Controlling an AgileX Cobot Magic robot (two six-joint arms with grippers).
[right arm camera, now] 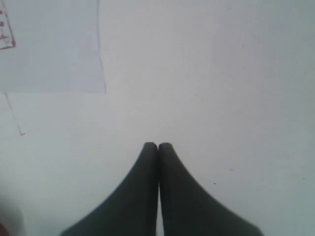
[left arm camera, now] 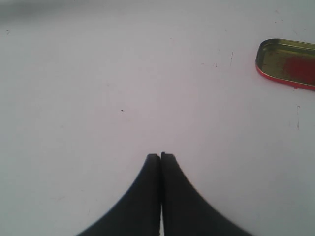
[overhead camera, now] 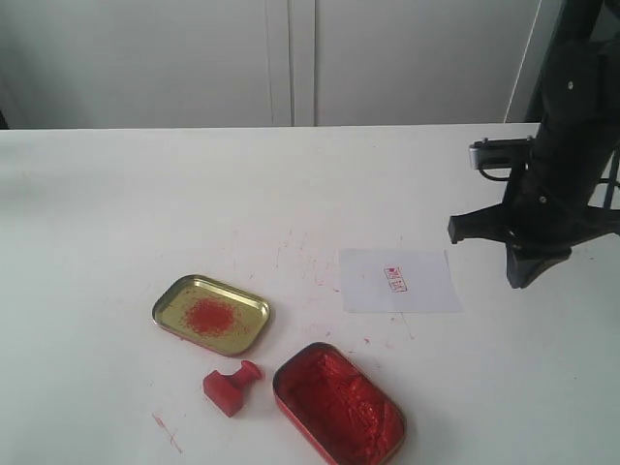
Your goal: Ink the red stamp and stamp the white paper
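Note:
The red stamp [overhead camera: 231, 386] lies tipped on its side on the table, between the two tins. The white paper [overhead camera: 399, 280] lies right of centre and bears a small red rectangular print; its corner also shows in the right wrist view [right arm camera: 54, 49]. My right gripper [overhead camera: 524, 276] hangs shut and empty just right of the paper; in its own view the right gripper [right arm camera: 157, 145] has its fingers pressed together over bare table. My left gripper [left arm camera: 160, 156] is shut and empty over bare table, and does not show in the exterior view.
A gold-coloured tin [overhead camera: 210, 313] with a red smudge sits behind the stamp; its edge shows in the left wrist view [left arm camera: 286, 63]. A tin of red paste [overhead camera: 337, 403] sits at the front. The white tabletop [overhead camera: 145, 194] carries red flecks.

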